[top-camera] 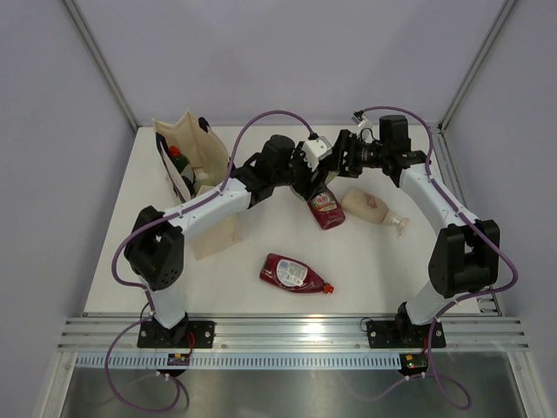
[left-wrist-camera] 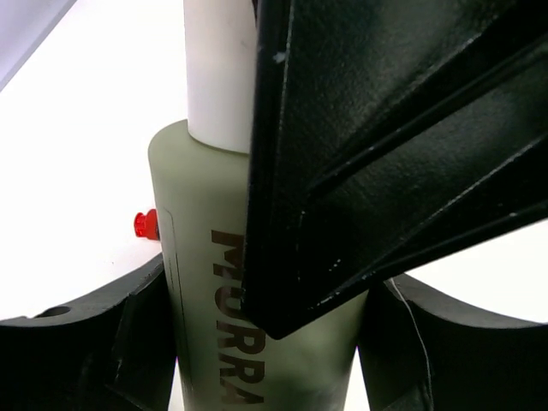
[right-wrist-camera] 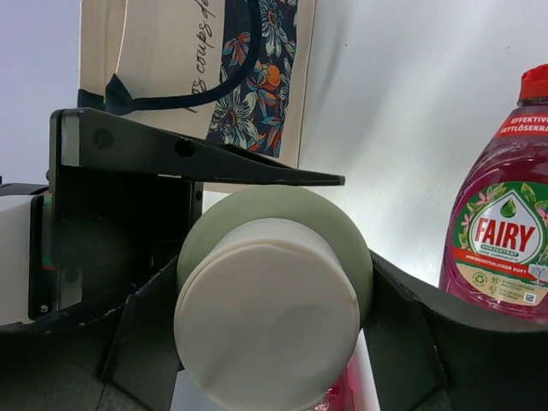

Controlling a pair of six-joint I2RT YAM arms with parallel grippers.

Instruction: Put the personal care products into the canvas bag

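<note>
Pale green bottle (left-wrist-camera: 205, 342), lettering "MURRA", clamped by right gripper (right-wrist-camera: 274, 342) and left gripper (left-wrist-camera: 265, 351); dark red bottle (right-wrist-camera: 505, 231) reads "FAIRY".

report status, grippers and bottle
left gripper and right gripper both shut on pale green bottle. canvas bag upright, far left. dark red bottle lying beneath the grippers.

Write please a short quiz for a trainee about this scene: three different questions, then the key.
1. True or false: the upright cream canvas bag with navy handles already holds a green plastic bottle with a red cap.
2. How many dark red plastic bottles lie on the white table?
3. What is clamped in the right gripper? A: a dark red bottle. B: the pale green plastic bottle with a white cap. C: nothing.
Key: 1 true; 2 two; 3 B.
</note>
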